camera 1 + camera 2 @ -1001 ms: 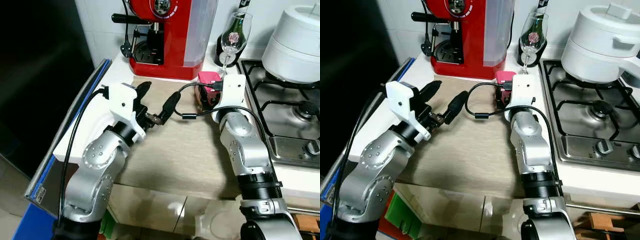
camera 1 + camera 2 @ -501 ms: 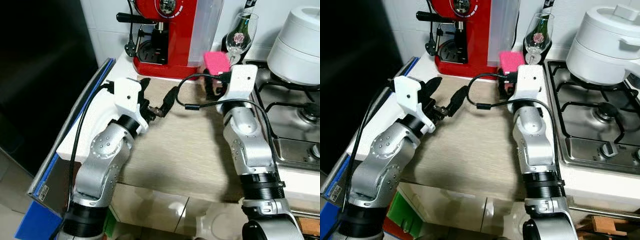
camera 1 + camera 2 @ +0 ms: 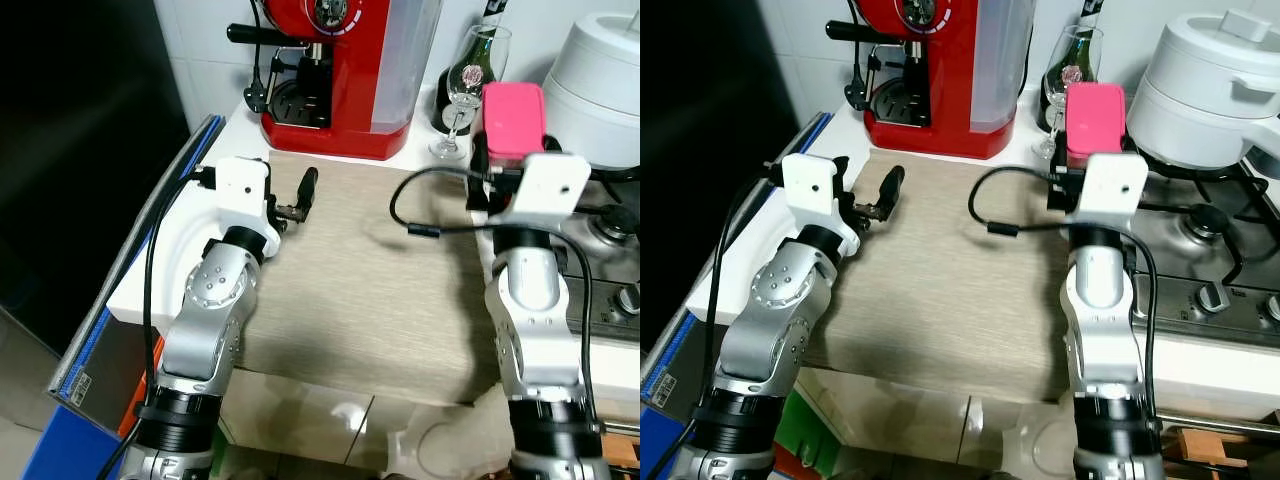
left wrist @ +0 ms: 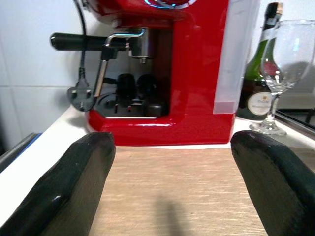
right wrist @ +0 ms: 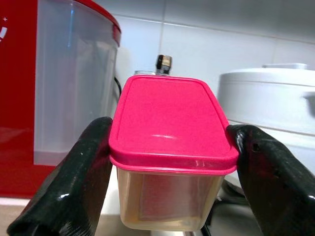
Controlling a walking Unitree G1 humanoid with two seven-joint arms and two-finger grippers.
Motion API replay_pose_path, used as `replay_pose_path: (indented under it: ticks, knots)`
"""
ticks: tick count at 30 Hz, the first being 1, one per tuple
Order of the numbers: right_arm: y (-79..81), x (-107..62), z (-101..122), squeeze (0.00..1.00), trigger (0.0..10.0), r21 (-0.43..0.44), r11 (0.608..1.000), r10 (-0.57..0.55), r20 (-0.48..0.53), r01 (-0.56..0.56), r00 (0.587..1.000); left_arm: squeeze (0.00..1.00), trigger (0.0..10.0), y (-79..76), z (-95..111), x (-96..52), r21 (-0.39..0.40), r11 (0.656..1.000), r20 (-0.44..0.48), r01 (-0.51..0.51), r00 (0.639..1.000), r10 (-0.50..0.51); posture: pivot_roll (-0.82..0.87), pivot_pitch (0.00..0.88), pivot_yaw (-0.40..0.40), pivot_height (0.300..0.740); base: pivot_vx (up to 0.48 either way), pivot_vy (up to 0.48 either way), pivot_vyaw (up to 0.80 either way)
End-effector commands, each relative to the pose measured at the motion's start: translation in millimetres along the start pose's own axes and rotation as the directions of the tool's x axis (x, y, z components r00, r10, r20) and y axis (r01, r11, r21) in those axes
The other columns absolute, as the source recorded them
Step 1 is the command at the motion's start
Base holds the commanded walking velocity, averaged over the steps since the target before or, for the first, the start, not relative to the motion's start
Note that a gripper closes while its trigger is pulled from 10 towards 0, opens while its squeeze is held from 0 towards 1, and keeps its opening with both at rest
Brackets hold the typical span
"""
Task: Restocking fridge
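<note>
Right gripper: the right gripper (image 5: 170, 162) is closed on the container (image 3: 1095, 118), one black finger (image 5: 74, 182) pressed to each side wall, holding it upright and raised above the table.
Left gripper: the left gripper (image 4: 172, 182) is spread wide with nothing between its fingers (image 4: 69, 182); it hovers low over the wooden top, pointing at the coffee machine.
Count: one container with a pink lid (image 5: 170, 120) and clear body, one red coffee machine (image 3: 340, 70), one wine glass (image 3: 465, 85), one dark bottle (image 4: 261, 73), one white pot (image 3: 1205, 85), two grippers.
Container position: it sits right between the right gripper's fingers, lid up, in front of the wine glass and bottle and just beside the white pot, over the seam where the table meets the hob.
Table: the table (image 3: 370, 290) has a wide bare stretch of wood between the two arms.
Edges: the coffee machine stands at the back edge, the hob (image 3: 1200, 240) borders the robot's right, a white ledge (image 3: 150, 270) and a dark panel border its left, and the front edge lies near the robot's body.
Cable: a black cable (image 3: 420, 205) loops in the air beside the right wrist.
</note>
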State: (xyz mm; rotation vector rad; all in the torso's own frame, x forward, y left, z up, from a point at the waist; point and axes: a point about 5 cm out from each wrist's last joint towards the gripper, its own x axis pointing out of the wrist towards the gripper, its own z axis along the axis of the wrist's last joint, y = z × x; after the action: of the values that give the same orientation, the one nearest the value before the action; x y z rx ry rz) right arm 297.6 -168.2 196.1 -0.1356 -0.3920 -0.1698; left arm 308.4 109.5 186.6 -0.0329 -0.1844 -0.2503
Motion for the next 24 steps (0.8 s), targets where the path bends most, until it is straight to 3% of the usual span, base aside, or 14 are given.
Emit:
replay_pose_path:
  ticks: [1, 10, 24]
  knots:
    - [8.3, 1.1, 11.6, 0.0, 10.0, -0.003, 1.0, 0.026, 0.049, -0.026, 0.998, 0.0, 10.0, 3.6, 9.3, -1.3, 0.006, 1.0, 0.036, -0.024, 0.999, 0.024, -0.03, 0.0, -0.022, 0.74, 0.0, 0.0, 0.0]
    - [18.0, 9.8, 9.9, 0.0, 10.0, 0.032, 0.997, 0.062, 0.036, -0.063, 0.997, 0.0, 10.0, -0.2, 15.8, 5.7, 0.032, 0.998, 0.085, -0.051, 0.995, 0.048, -0.05, 0.0, -0.028, 0.74, 0.0, 0.0, 0.0]
    - [15.1, 13.4, 2.5, 0.0, 10.0, 0.058, 0.998, 0.027, 0.007, -0.027, 1.0, 0.0, 10.0, 1.7, 23.0, 10.5, 0.05, 0.998, 0.119, -0.047, 0.992, 0.041, -0.03, 0.0, -0.014, 0.74, -0.302, 0.0, 0.0]
